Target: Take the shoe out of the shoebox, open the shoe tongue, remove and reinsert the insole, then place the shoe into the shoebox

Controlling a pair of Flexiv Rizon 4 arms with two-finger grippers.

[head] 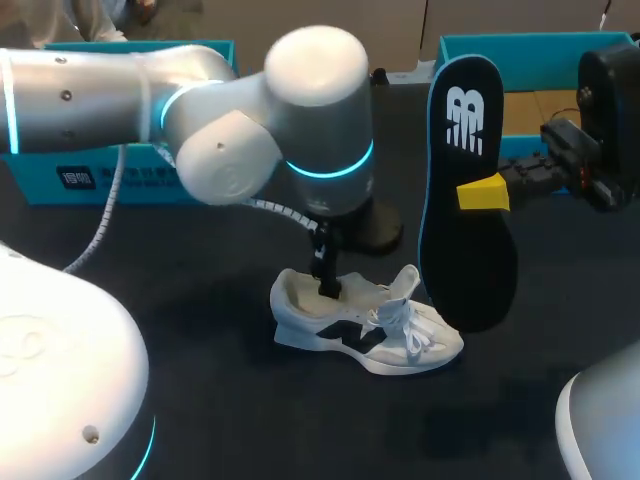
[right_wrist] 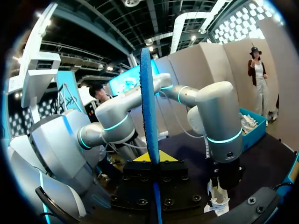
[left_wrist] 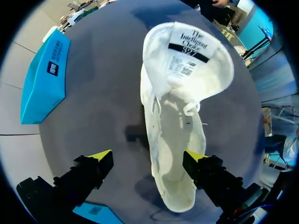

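Note:
A white shoe with dark side marks [head: 365, 325] lies on its sole on the dark table, its tongue folded open [left_wrist: 194, 46]. My left gripper [head: 325, 280] hangs over the heel end and stands open [left_wrist: 147, 156]. One fingertip [left_wrist: 194, 156] is at the shoe's collar and the other [left_wrist: 100, 156] is out over the table. My right gripper [head: 483, 192] is shut on the black, blue-edged insole [head: 465, 190] and holds it upright above the table, right of the shoe. In the right wrist view the insole [right_wrist: 147, 116] shows edge-on between the fingers [right_wrist: 153, 158].
A blue shoebox part [head: 130, 170] lies at the back left, behind my left arm, also seen in the left wrist view [left_wrist: 44, 79]. A second blue box [head: 530, 110] stands open at the back right. A black part of my left wrist shows above the shoe.

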